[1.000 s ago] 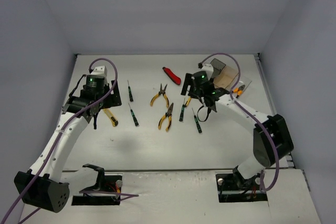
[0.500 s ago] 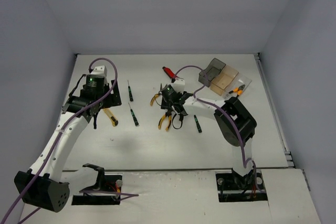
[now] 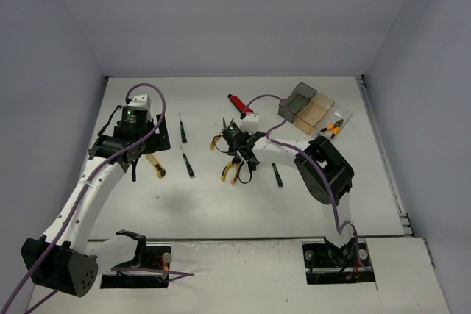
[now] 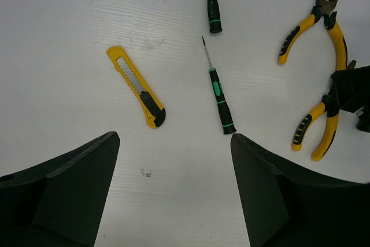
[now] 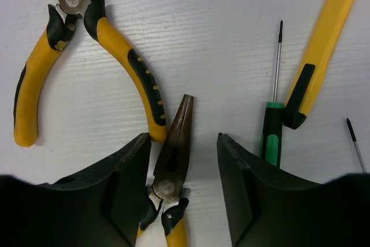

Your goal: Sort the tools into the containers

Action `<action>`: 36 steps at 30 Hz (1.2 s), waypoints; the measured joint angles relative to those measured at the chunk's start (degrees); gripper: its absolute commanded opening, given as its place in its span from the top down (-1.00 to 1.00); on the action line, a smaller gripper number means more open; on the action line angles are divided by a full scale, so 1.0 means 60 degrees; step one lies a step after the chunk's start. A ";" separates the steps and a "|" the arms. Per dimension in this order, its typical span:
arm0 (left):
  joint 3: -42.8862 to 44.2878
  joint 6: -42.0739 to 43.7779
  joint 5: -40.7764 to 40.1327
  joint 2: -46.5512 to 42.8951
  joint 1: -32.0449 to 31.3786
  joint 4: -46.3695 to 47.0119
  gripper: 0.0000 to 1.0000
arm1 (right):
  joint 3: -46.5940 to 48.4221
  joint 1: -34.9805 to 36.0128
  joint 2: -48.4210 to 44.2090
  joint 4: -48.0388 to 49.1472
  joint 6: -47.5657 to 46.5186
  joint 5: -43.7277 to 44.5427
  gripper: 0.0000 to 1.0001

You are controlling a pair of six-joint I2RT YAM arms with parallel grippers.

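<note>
Grey walls close in a white table (image 3: 221, 204). At its far right corner three bins stand in a row: grey bin (image 3: 296, 101), tan bin (image 3: 316, 112) and clear bin (image 3: 347, 118), the last with orange pliers (image 3: 335, 127) inside. A red knife (image 3: 239, 102) lies near the far edge, left of the bins.

The right arm reaches left across the middle of the table. Its right tool (image 5: 184, 138) is low over the near pliers (image 5: 175, 154), with the jaws partly apart and one finger on each side of the pliers' nose. A gap shows at the right finger, so nothing is gripped. The far pliers (image 5: 110, 39) lie just beyond, one yellow handle ending beside the left finger.

The left tool (image 4: 174, 140) hangs above the left side of the table with its jaws wide and nothing between them. Below and ahead of it lie the yellow knife (image 4: 136, 87), a screwdriver (image 4: 218, 93) to its right and a second screwdriver (image 4: 212, 1) farther off. A third screwdriver (image 3: 277, 174) lies right of the near pliers.
</note>
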 measured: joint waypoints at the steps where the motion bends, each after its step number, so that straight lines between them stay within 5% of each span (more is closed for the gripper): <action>1: -0.0032 0.0000 0.0000 0.0013 0.0000 -0.0003 -0.49 | 0.0000 0.0028 0.0000 -0.0044 0.0023 0.0036 0.14; 9: -0.0071 0.0000 0.0041 0.0122 0.0000 -0.0018 -0.49 | 0.0073 0.0539 0.0000 -0.0617 0.0239 0.0301 0.21; 18: -0.0071 0.0000 0.0069 0.0122 0.0000 -0.0019 -0.49 | 0.0309 0.0767 0.0137 -0.0884 0.0361 0.0350 0.68; 21: -0.0071 0.0000 0.0069 0.0122 0.0000 -0.0017 -0.49 | 0.0604 0.0790 0.0324 -0.1045 0.0192 0.0338 1.00; 36: -0.0071 -0.0002 0.0069 0.0122 0.0000 -0.0017 -0.50 | -0.0007 0.1111 -0.0318 -0.0895 -0.1565 0.0019 1.00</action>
